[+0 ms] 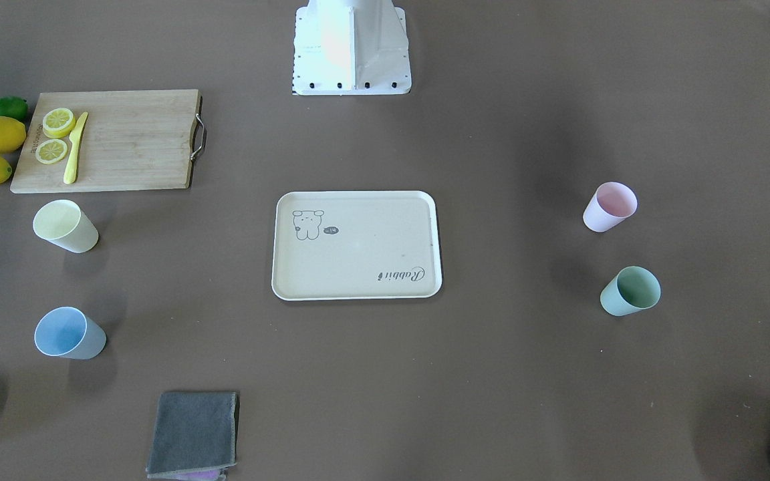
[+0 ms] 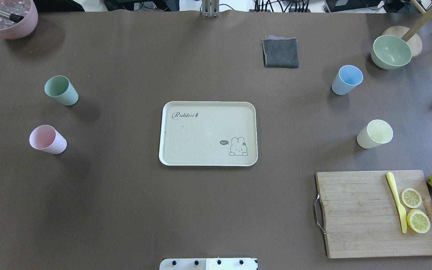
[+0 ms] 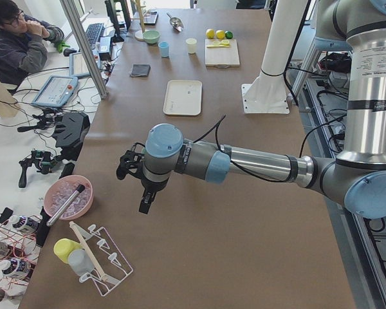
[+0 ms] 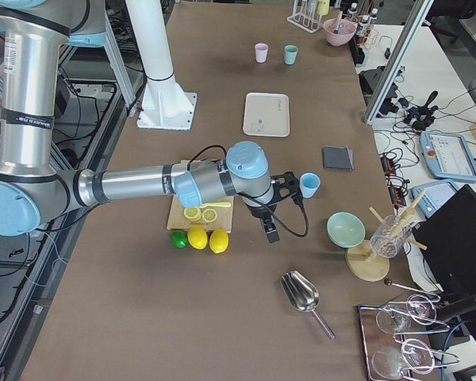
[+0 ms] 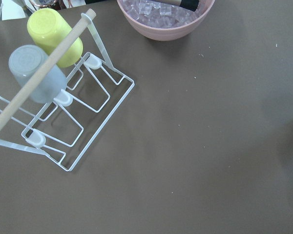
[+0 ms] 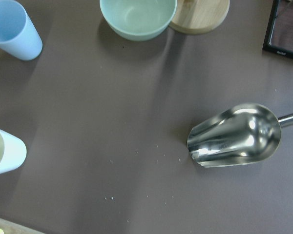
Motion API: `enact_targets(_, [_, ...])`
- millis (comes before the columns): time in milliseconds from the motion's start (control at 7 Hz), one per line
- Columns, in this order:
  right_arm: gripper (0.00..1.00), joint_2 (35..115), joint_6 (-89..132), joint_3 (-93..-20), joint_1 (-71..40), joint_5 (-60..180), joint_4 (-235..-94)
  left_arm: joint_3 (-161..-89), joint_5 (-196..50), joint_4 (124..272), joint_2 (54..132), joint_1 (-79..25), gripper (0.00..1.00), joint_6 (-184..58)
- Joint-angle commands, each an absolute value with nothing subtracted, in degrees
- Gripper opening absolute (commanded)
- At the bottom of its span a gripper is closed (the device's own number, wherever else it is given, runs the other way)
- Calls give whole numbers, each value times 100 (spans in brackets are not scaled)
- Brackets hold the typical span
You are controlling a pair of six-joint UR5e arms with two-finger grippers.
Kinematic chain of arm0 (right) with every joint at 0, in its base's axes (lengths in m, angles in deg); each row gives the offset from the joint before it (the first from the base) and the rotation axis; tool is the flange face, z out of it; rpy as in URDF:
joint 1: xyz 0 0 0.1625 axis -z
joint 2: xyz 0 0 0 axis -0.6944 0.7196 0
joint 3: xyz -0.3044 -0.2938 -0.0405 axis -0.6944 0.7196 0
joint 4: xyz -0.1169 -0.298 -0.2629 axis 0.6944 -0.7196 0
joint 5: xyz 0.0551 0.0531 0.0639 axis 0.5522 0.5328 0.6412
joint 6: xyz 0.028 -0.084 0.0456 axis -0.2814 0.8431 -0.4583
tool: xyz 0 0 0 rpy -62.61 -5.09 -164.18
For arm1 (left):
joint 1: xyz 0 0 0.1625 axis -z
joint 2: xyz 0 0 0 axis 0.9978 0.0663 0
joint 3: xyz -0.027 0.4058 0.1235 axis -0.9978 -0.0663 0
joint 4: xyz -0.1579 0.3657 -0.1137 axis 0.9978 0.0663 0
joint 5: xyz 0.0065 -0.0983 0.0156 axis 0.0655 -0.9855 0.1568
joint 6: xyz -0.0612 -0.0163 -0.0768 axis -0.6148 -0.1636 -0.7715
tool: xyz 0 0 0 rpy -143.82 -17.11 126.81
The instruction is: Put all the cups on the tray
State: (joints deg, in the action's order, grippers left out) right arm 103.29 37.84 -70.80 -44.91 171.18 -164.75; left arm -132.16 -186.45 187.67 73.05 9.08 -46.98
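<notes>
Tray [image 2: 201, 138] mid-table, no cup on it; pink cup [image 2: 47, 139] and green cup [image 2: 61, 90] well apart to its left; blue cup [image 2: 346, 80] and yellow cup [image 2: 374, 134] to its right; all upright. Left gripper [image 3: 126, 165] and right gripper [image 4: 285, 187] hang above the table; whether their jaws are apart or together, cannot tell. Best to take the nearest cup by the rim, straight down, and set the cups down spaced.

Your two high cameras look down on the counter [image 2: 126, 210], one from behind the robot [image 1: 351, 47], one facing it; both hold the tray [image 2: 201, 138] in the middle. The two side cameras look along the counter from its ends, far from the tray. Both wrist cameras look down closely, away from the tray.
</notes>
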Motion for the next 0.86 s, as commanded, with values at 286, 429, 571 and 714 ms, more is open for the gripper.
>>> enact_targets(286, [100,9120,1760,-6737,-3445,17062,-16426,-12947,-18628,19475,7740,-4,98,-5046])
enact_targets(429, [100,8925,1466,-6649,-3172,17018,-16426,-12842,-18611,19475,7794,-172,98,-5536])
enact_targets(571, [100,8715,1063,-6631,-2891,16783,-16417,-12684,-18610,19475,8046,-504,98,-6063])
enact_targets(714, [100,8582,763,-6622,-2653,16615,-16417,-12491,-18610,19484,8275,-890,98,-6538])
